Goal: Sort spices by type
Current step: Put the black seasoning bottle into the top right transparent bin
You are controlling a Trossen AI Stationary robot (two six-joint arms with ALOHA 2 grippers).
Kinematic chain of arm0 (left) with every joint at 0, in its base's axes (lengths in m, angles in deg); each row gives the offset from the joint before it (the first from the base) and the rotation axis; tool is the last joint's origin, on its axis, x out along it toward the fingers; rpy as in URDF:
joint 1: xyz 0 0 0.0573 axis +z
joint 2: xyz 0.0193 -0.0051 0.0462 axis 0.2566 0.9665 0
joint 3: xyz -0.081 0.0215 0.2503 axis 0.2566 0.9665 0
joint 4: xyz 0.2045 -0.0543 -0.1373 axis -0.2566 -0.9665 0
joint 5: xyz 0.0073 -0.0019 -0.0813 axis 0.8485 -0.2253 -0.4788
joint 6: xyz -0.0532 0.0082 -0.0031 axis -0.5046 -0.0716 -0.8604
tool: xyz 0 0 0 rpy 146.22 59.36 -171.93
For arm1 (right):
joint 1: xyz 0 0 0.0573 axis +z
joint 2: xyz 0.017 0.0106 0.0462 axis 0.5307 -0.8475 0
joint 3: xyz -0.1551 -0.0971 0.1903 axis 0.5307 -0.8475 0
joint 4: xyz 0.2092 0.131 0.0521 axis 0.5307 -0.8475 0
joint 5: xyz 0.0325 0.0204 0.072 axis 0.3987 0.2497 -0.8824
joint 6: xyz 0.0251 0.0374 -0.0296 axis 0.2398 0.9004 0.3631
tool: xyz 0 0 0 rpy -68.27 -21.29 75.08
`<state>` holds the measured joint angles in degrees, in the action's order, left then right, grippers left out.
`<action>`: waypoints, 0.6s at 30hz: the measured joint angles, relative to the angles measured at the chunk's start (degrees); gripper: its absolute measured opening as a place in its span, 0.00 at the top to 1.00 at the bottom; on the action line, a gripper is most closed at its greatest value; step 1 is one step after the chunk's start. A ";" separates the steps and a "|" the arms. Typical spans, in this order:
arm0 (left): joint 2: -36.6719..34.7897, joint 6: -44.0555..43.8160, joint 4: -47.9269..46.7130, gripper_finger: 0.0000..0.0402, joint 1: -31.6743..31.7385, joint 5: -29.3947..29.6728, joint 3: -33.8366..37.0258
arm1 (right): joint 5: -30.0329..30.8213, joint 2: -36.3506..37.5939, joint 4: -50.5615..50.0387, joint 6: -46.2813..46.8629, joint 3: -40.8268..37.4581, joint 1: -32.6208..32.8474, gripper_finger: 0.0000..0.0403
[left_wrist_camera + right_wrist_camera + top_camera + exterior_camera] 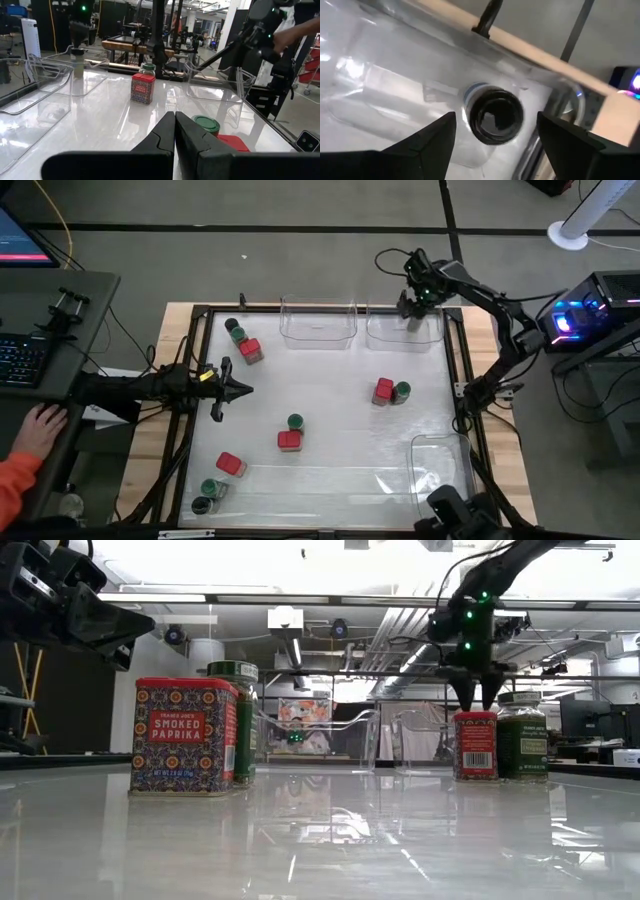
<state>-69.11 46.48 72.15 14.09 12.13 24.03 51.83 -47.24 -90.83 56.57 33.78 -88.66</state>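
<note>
- High view: the spice jars sit scattered on the white table (pixel 330 420). There's a red-capped tin (pixel 383 391) touching a green-capped jar (pixel 402 391) near the right side, and another red tin (pixel 289 441) with a green jar (pixel 295 422) mid-table. More jars sit near the left edge, hard to tell apart. The right gripper (pixel 412 306) hangs over the clear bin (pixel 405 330) at the table's far right corner. The left gripper (pixel 222 389) sits over the table's left side, fingers pressed together.
- Low view: closest to the camera is a red "Smoked Paprika" tin (pixel 185 736), half hiding a green-lidded jar (pixel 238 720) behind it.
- Left wrist view: shut fingers cover part of a green lid (pixel 206 123) and red cap (pixel 233 142).
- Right wrist view: fingers (pixel 432 136) spread wide, with a dark-capped jar (pixel 495 114) between them, not touched, standing in the clear bin. Its label can't be seen.
</note>
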 joint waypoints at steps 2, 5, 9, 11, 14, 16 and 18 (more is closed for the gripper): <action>0.00 0.00 0.02 1.00 0.00 0.00 0.00 | 0.71 0.01 -1.41 -0.83 2.56 0.05 0.32; 0.00 0.00 0.01 1.00 -0.01 0.00 0.00 | 0.37 0.02 -4.90 -1.50 6.91 0.01 0.32; 0.00 0.00 0.02 1.00 0.00 0.02 0.00 | -14.58 1.69 -7.42 -1.46 10.39 1.69 0.32; 0.00 0.00 -0.01 1.00 0.00 0.02 0.00 | -23.83 3.65 -6.72 -0.63 10.10 5.22 0.32; 0.00 0.00 0.01 1.00 0.00 0.00 0.02 | -29.45 6.45 -5.48 0.06 8.36 13.52 0.32; 0.00 -0.01 0.01 1.00 0.00 0.01 0.00 | -29.82 7.42 -4.44 0.07 7.69 20.08 0.32; 0.00 0.00 0.01 1.00 -0.01 0.01 0.00 | -29.73 7.76 -4.06 0.57 7.70 26.47 0.32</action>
<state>-69.11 46.48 72.15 14.09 12.13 24.04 22.10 -39.48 -94.89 57.14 41.48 -62.19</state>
